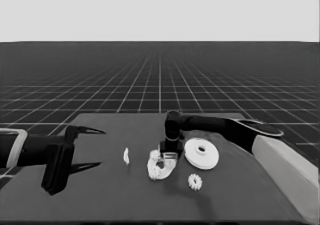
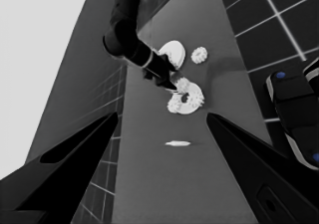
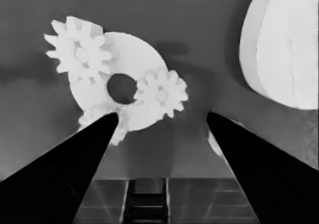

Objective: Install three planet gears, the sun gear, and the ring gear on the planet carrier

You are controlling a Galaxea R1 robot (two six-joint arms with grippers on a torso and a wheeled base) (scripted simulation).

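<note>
Dark surface (image 1: 100,195) holds white parts. On the smaller round part (image 3: 134,59) sit three gears (image 3: 160,93). Right pincer (image 3: 162,122) hangs over it, wide open, holding nothing. Larger round part (image 1: 201,153) lies just beside. Left pincer (image 1: 92,147) waits open at the left end.

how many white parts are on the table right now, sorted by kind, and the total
toothed gears: 4 (three on the smaller round part, one loose gear on the table)
round parts with a hole: 2 (the smaller round part and the larger round part)
thin white piece: 1
total: 7
</note>
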